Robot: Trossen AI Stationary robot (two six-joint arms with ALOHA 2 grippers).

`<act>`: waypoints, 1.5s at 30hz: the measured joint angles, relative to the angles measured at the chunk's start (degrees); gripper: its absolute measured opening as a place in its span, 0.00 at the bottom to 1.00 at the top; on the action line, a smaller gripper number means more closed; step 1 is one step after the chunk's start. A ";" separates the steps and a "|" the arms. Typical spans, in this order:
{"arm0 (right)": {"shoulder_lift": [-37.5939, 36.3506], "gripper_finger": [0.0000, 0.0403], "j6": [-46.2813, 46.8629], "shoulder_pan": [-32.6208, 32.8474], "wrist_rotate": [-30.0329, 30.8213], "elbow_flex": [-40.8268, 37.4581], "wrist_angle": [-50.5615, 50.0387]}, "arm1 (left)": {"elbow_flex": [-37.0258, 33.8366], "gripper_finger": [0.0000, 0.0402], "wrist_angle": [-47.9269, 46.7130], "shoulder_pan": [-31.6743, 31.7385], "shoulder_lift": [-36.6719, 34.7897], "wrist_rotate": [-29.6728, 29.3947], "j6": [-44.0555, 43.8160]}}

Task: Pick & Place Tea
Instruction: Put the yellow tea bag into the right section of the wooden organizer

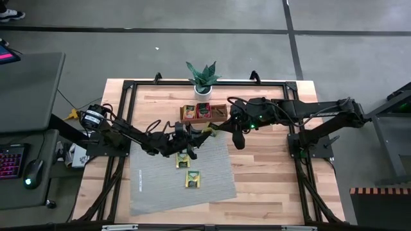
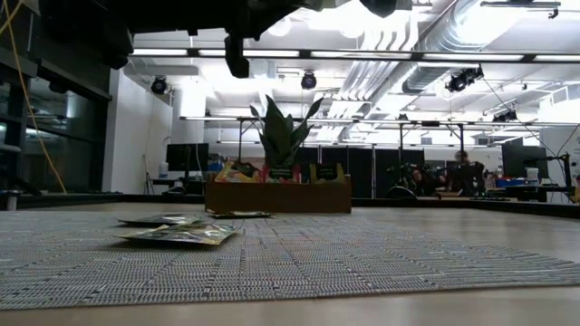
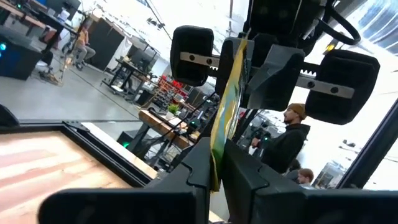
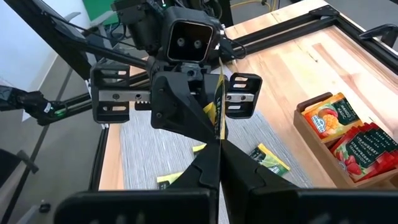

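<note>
I am treating the thin yellow-green foil tea sachet as light, limp and slippery (easily creased), pinched edge-on in mid-air between both sets of clenched jaws, left gripper and right gripper each nipping an opposite margin.

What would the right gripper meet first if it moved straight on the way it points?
The right gripper would meet the left gripper, which faces it head-on and looks very close. Both pinch the same yellow tea bag.
</note>
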 joint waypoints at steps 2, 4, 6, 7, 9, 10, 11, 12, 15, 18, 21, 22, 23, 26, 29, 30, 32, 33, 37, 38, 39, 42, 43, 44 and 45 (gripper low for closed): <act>0.00 0.00 0.11 0.00 -0.01 -0.02 -0.14 | 0.00 0.09 -0.02 0.00 0.00 -0.03 -0.12; 0.00 0.00 0.11 0.00 -0.04 -0.02 -0.15 | 0.00 0.12 0.02 0.00 0.00 -0.07 -0.17; 0.00 0.00 0.11 0.02 -0.11 -0.02 -0.23 | 0.00 0.17 0.04 0.00 0.00 -0.13 -0.44; 0.00 0.00 0.13 0.02 -0.13 -0.02 -0.32 | 0.00 0.20 0.10 0.00 0.00 -0.17 -0.84; 0.00 0.00 0.13 0.02 -0.13 -0.04 -0.36 | 0.00 0.26 0.13 0.00 0.00 0.44 -1.32; 0.00 0.00 0.13 0.02 -0.04 -0.04 -0.36 | 0.00 0.30 0.13 0.00 0.00 1.12 -1.34; 0.00 0.00 0.13 0.02 0.24 -0.04 -0.36 | 0.01 0.34 0.13 0.00 0.00 1.55 -1.35; 0.00 0.00 0.12 0.02 0.51 -0.04 -0.36 | 0.01 0.38 0.13 0.00 0.00 1.90 -1.39; 0.00 0.00 0.13 0.02 1.86 -0.04 -0.79 | 0.02 0.51 0.09 0.00 0.00 3.24 -1.82; 0.00 0.00 0.22 -0.16 3.99 -0.04 -3.46 | 0.02 0.61 0.13 0.00 0.00 3.69 -3.22; 0.00 0.00 1.18 -0.65 5.58 -0.04 -7.62 | 0.02 0.67 -0.63 0.00 -0.56 3.73 -4.04; 0.00 0.00 1.61 -0.74 6.28 -0.04 -9.22 | 0.02 0.68 -1.36 0.00 -0.77 3.72 -4.27; 0.00 0.00 2.02 -0.89 6.88 -0.04 -11.00 | 0.02 0.68 -2.40 0.00 -0.95 3.70 -4.63; 0.00 0.00 3.36 -1.03 9.34 -0.04 -17.27 | 0.02 0.68 -6.21 0.00 -1.82 2.40 -5.79; 0.00 0.00 3.61 -1.03 11.09 -0.04 -22.84 | 0.00 0.69 -9.22 0.00 -3.15 1.01 -5.84; 0.00 0.00 3.60 -1.03 11.26 -0.04 -24.01 | 0.00 0.69 -9.98 0.00 -3.74 0.97 -5.86; 0.00 0.00 2.99 -1.03 11.32 -0.04 -25.36 | 0.02 0.69 -10.68 0.00 -4.73 1.14 -6.33; 0.00 0.00 2.23 -1.03 11.37 -0.04 -25.62 | 0.02 0.69 -10.75 -0.02 -4.88 1.44 -6.69; 0.25 0.00 -0.27 -2.01 10.59 -2.10 -23.04 | 0.02 0.69 -11.40 -0.02 -5.20 6.26 -8.92; 0.31 0.00 -0.78 -2.60 9.62 -3.39 -22.01 | 0.02 0.69 -11.28 -0.02 -5.29 8.09 -10.15; 0.37 0.00 -1.50 -3.21 8.65 -5.02 -20.34 | 0.02 0.69 -11.30 -0.04 -5.29 9.78 -11.27; 0.39 0.00 -4.06 -4.99 6.49 -10.15 -13.16 | 0.02 0.69 -11.53 -0.14 -5.27 13.57 -13.90; 0.39 0.00 -5.01 -5.68 6.04 -11.38 -11.55 | 0.02 0.69 -11.51 -0.27 -5.27 14.38 -14.61; 0.39 0.00 -6.29 -6.44 5.50 -12.44 -10.20 | 0.02 0.69 -11.72 -0.50 -5.27 14.89 -14.93; 0.39 0.00 -7.60 -7.31 4.68 -13.52 -8.38 | 0.02 0.69 -12.02 -0.52 -5.27 14.95 -15.06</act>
